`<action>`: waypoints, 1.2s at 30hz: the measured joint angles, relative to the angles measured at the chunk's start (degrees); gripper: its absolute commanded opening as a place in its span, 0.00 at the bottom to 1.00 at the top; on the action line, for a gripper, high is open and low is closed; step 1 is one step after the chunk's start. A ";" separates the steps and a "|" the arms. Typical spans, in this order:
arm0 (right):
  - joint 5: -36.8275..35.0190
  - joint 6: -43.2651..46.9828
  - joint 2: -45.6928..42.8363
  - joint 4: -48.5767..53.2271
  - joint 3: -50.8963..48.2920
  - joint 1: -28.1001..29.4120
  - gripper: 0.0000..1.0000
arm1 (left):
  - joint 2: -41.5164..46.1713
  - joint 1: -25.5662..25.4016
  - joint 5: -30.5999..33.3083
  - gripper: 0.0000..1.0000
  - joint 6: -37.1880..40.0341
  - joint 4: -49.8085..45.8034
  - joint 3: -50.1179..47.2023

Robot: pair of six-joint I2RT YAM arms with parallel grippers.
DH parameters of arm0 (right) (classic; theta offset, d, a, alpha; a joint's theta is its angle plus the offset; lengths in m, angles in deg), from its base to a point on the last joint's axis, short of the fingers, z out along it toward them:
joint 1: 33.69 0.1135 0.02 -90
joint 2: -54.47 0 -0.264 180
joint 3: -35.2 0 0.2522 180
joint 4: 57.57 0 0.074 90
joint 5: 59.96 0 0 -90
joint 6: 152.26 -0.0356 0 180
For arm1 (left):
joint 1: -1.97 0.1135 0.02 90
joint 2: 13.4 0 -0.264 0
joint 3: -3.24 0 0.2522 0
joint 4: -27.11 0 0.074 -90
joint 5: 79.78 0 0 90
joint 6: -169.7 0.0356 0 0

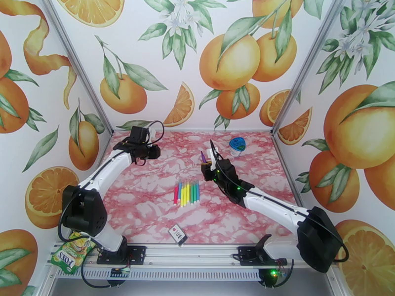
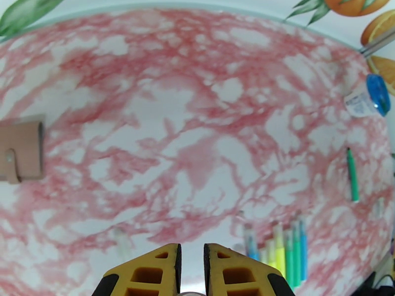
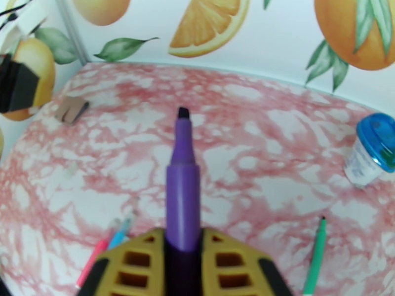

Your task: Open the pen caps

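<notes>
Above pink marble table, right pincer clamps uncapped purple pen; left pincer partly open.

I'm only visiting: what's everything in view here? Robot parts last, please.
row of pens: about eight; pink, blue, yellow, green; mid-table.
green pen: one; lying apart from the row.
purple pen: one; uncapped, held above the table.
container: one; clear, blue lid; far right.
brown flap: one; far left.
small card: one; white; near edge.
sweets bag: one; green-yellow; by left arm's base.
left gripper: one; yellow-black; partly open.
right gripper: one; yellow-black; shut on purple pen.
</notes>
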 measured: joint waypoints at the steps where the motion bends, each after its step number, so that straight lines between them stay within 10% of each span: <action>1: -0.20 -0.02 0.00 0.42 0.00 -0.37 0.00 | 0.00 0.09 0.83 0.00 0.28 -0.44 0.00; 14: -3.48 -0.17 -0.02 8.55 0.00 -10.19 0.00 | -1.07 2.49 12.24 0.00 2.80 -4.85 -0.81; 36: -2.05 -1.11 4.68 16.83 0.33 -22.75 0.00 | -9.38 8.11 13.38 0.00 2.97 -5.68 -4.33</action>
